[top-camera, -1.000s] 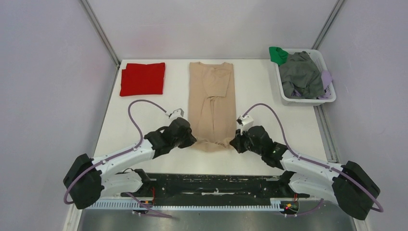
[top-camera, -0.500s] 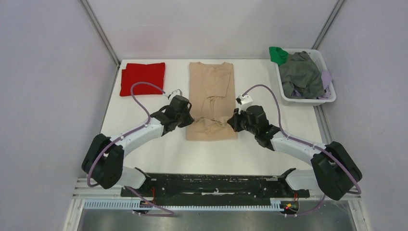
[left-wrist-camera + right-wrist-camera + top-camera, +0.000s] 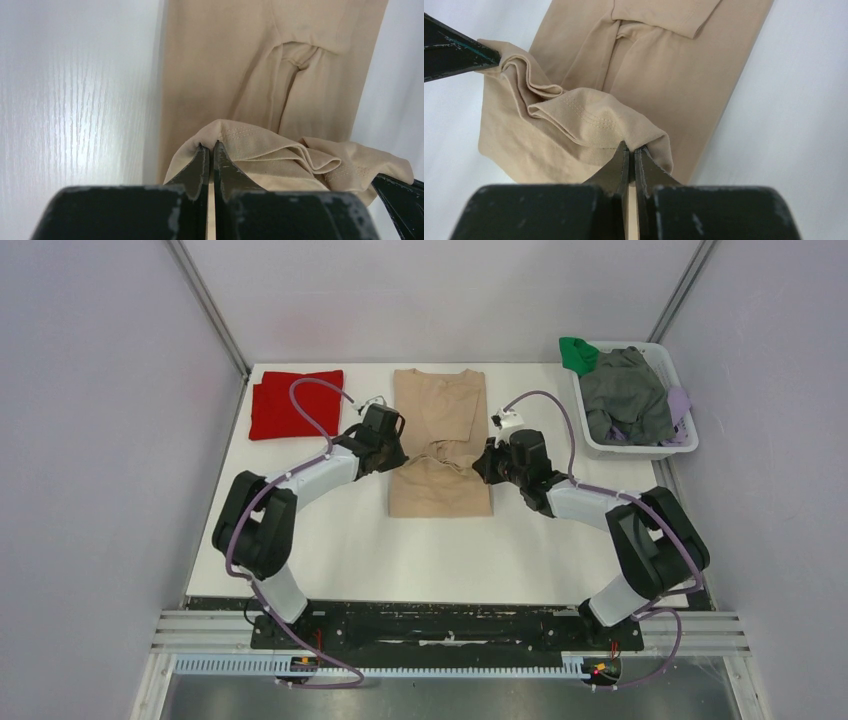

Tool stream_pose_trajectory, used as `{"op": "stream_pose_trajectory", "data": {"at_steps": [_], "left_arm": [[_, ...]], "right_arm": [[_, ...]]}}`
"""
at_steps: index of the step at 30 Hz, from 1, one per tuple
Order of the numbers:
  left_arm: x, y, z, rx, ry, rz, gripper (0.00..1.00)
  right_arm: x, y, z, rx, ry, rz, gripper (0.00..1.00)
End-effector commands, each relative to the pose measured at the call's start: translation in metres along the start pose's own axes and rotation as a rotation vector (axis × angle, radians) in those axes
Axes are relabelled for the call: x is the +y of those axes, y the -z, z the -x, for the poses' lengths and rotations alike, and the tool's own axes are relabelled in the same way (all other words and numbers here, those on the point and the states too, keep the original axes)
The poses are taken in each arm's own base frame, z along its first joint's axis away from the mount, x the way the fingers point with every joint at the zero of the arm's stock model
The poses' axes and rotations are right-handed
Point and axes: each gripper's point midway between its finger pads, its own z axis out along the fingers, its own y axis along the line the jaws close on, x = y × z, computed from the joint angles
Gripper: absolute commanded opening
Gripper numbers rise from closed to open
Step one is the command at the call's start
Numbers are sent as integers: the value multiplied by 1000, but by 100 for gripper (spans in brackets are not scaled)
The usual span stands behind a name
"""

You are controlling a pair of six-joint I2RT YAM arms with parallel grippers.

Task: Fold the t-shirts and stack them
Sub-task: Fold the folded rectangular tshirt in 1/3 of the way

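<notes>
Two end effectors are clamping the hem of the beige t-shirt (image 3: 440,405) lying on the surface (image 3: 330,540): left end effector (image 3: 402,454) at 9 o'clock, right end effector (image 3: 479,462) at 3 o'clock.

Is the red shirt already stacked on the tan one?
No, the red shirt lies alone, left of the tan shirt, with bare table between them.

A white table (image 3: 440,560) stands between pale grey walls (image 3: 100,390), with metal posts (image 3: 205,305) at its far corners
</notes>
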Motion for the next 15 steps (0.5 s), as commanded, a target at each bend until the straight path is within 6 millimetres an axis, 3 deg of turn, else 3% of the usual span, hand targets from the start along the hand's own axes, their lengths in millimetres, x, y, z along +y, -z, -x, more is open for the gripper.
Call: {"op": "stream_pose_trajectory", "data": {"at_steps": [1,5,7,8,9,10,11,13,14,15], "left_arm": [[-3,-7,23,-40,-37,3,2],[-1,-14,22,-27,-32,9,3],[1,-19,22,-21,-34,14,15],[1,-21,23,-19,-35,15,20],[0,-22,25,-21,-36,11,27],[-1,-23,30,-27,-36,8,41],[-6,-22,39,-44,-36,-5,61],[-17,-14,60,-77,-47,-37,91],[-23,-7,69,-96,-53,-52,99],[-28,1,76,-113,-57,-70,100]], "right_arm": [[6,-15,32,-76,-1,52,1],[0,-26,28,-54,-28,56,6],[-4,-30,29,-53,-46,47,13],[-6,-31,30,-56,-53,38,21],[-9,-33,33,-62,-63,23,35],[-14,-35,39,-73,-64,-2,55],[-17,-35,46,-89,-63,-20,68],[-22,-33,62,-121,-60,-57,89],[-22,-30,69,-137,-58,-65,97],[-20,-26,74,-149,-54,-60,98]]}}
